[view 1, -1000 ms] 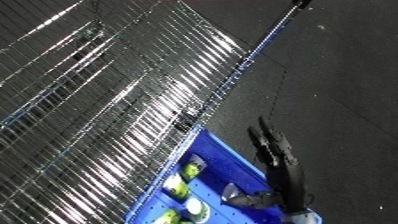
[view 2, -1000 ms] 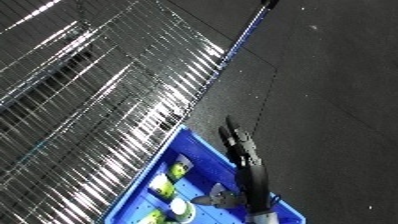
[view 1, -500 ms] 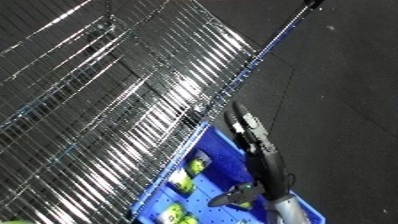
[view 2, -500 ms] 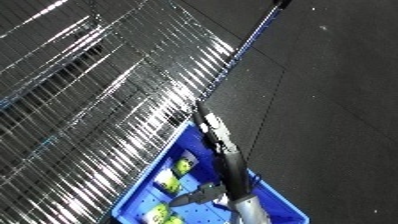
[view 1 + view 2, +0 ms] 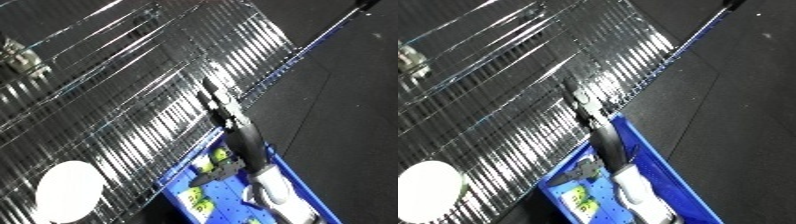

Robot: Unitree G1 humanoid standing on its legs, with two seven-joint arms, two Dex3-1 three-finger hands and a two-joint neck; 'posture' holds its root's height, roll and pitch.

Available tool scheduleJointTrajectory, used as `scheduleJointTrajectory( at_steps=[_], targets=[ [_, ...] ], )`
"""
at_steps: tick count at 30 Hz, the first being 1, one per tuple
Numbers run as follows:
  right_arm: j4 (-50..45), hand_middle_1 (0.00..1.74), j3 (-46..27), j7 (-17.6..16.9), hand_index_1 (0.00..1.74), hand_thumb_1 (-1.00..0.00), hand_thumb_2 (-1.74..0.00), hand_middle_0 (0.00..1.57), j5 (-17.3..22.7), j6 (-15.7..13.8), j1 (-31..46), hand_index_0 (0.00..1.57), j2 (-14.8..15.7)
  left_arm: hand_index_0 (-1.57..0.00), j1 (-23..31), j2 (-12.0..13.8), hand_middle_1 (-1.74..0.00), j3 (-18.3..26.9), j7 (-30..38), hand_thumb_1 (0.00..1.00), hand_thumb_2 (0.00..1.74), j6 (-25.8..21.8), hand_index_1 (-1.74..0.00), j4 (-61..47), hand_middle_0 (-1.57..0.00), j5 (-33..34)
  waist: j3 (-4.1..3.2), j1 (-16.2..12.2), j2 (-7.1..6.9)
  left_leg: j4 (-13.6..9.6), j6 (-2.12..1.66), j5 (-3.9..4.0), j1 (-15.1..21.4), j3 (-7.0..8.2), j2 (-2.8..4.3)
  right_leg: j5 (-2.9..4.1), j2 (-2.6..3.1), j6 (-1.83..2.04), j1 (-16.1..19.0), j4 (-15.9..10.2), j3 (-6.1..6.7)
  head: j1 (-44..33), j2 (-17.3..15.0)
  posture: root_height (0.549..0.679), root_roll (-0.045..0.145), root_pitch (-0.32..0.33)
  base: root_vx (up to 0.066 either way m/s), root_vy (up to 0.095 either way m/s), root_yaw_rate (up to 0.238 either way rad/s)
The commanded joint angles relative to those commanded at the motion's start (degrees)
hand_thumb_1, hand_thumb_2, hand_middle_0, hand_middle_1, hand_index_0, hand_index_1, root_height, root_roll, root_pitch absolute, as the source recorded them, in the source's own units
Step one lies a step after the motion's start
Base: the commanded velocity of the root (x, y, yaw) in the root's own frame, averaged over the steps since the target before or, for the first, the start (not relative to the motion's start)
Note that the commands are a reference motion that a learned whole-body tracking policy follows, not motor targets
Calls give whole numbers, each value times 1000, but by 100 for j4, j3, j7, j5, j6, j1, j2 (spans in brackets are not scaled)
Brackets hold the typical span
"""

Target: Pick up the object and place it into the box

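Note:
My right hand [image 5: 242, 141] reaches up from the lower edge on a white forearm [image 5: 271, 187], out past the far rim of the blue bin [image 5: 666, 161]. Its black fingers [image 5: 217, 101] lie straight over the wire shelf [image 5: 133, 100], and the thumb sticks out to the left; it is open and holds nothing. A round white object [image 5: 66, 193] rests on the shelf at the lower left, well away from the hand. Yellow-green items [image 5: 202, 161] lie inside the bin, partly hidden by the arm. My left hand shows in no view.
The chrome wire shelf fills the upper left, with a blue edge rail [image 5: 298, 57] running to the top right. Dark floor [image 5: 351, 105] lies to the right. A blurry pale thing [image 5: 19, 57] sits on the shelf at far left.
The right hand has stretched up and left, from the bin's right rim to over the wire shelf. The view has shifted, bringing the round white object into sight.

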Motion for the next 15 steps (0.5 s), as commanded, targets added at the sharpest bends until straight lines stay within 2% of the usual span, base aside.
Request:
scheduleJointTrajectory(
  at_steps=[6, 10, 15],
  targets=[
    [21, 0, 165, 47, 0, 0, 0, 0, 12, 82, -99, 0, 152, -1570, -17, 132, -1740, 62, -120, 1000, 1740, 134, -1740, 51, -1570, 45, 0, 269, -175, 170, 39, -2, -115, -207, -57, -42, 6, -5, 46, 173, -147, -897, -31, 640, 73, 46, 38, -78, 161],
    [59, 0, 234, 135, 0, 0, 0, 0, 10, 81, -114, 0, 234, -1570, 6, 165, -1740, 89, -106, 1000, 1740, 150, -1740, 49, -1570, 59, 0, 403, -221, 235, 46, 32, -191, -306, -90, -57, -3, 10, 28, 259, -230, -1770, 9, 638, 66, 43, 42, -14, 118],
    [119, 0, 291, 257, 0, 0, 0, 0, -69, 19, -93, 0, 351, -1570, 54, 187, -1740, 63, -79, 1000, 1740, 191, -1740, -17, -1570, 84, 0, 529, -245, 240, 56, 98, -279, -389, -123, -50, -5, 52, -48, 335, -311, -2237, 38, 636, 57, 47, 22, -19, 126]
  ],
)
